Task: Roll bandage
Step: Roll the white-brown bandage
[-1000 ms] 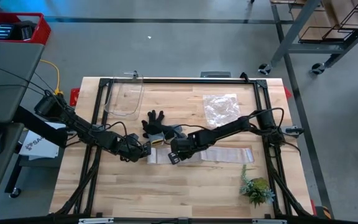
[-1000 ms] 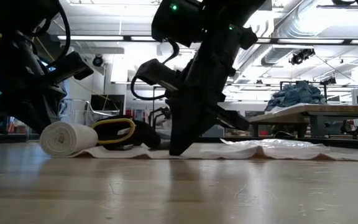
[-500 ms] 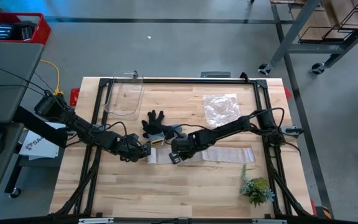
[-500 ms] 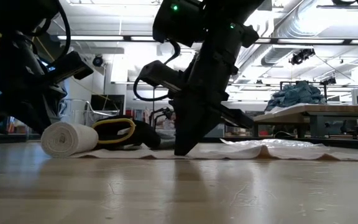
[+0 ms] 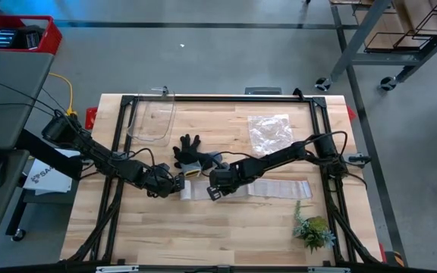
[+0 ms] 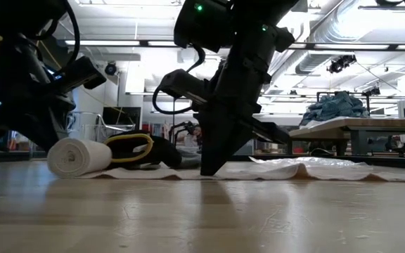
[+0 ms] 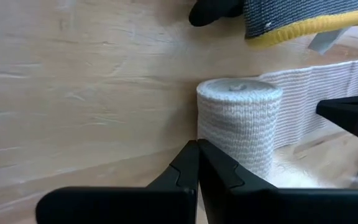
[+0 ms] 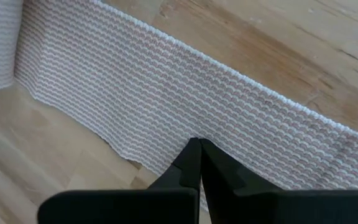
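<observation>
While the closed right claw [image 5: 212, 194] presses the bandage [image 5: 268, 187] flat, the closed left claw [image 5: 179, 182] touches its roll at nine o'clock.

My two arms were matte black and jointed, looped with thin black cables; near the gloves [image 5: 189, 149], each gripper ended in dark, tapered, wedge-shaped fingers [image 7: 194, 163].

One of almost everything on my table [image 5: 127, 227]

Around the single bandage [image 5: 258, 187] I count two gloves [image 5: 187, 151], one plastic bag [image 5: 268, 131], one clear tray [image 5: 152, 120], one plant sprig [image 5: 312, 230], two grippers.
</observation>
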Available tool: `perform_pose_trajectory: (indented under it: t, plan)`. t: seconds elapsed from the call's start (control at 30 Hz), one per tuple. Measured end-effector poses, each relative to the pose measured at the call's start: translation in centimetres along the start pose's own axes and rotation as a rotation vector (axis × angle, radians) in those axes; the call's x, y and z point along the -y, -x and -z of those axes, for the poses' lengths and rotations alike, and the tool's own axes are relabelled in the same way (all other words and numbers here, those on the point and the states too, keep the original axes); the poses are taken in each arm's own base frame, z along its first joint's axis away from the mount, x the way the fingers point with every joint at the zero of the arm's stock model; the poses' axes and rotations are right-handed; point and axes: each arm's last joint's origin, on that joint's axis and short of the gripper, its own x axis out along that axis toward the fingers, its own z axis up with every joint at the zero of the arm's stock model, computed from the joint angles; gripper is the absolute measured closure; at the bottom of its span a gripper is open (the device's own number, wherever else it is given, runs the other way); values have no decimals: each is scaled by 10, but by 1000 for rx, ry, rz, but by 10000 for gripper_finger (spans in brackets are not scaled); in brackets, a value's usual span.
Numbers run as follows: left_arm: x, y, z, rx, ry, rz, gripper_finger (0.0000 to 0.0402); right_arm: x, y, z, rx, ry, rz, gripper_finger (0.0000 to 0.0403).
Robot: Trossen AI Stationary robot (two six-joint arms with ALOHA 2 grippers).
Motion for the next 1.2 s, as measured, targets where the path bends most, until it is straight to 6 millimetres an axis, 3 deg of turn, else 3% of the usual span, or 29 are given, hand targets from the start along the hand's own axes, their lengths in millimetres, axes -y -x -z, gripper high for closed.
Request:
perform_pose_trajectory:
  t: [0.9, 1.2]
  plan:
    - [19, -2, -5, 18, 13, 166, 401, 0, 0, 0, 8, -1, 4, 403]
    - [22, -29, 2, -45, 23, 199, 401, 0, 0, 0, 9, -12, 4, 403]
